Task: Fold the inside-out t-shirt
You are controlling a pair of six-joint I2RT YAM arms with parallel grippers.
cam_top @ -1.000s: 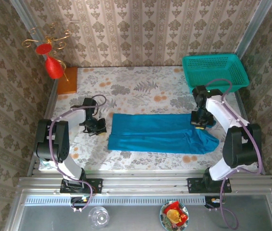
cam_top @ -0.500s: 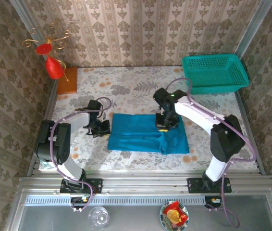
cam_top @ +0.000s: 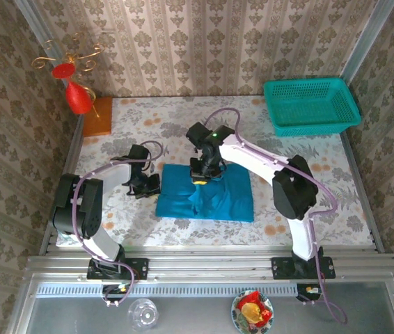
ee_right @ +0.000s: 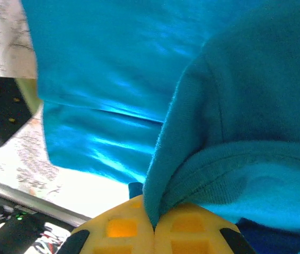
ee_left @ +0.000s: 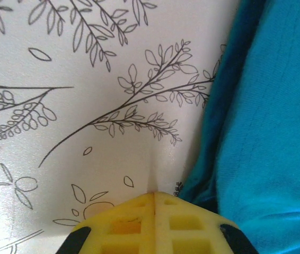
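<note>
Beige patterned wallpaper [cam_top: 204,42] on three sides, flower-print table [cam_top: 183,125], metal rail [cam_top: 211,268] along its near edge, bright even light

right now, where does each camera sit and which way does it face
top external: above and behind, looking down on the floral table, bright blue cloth t-shirt, left arm and right arm.
left wrist: on the left arm, facing down at table beside the t-shirt's edge; left gripper shut.
right wrist: on the right arm, close over the t-shirt; right gripper pinches its hem.
shared: all three see the t-shirt.
</note>
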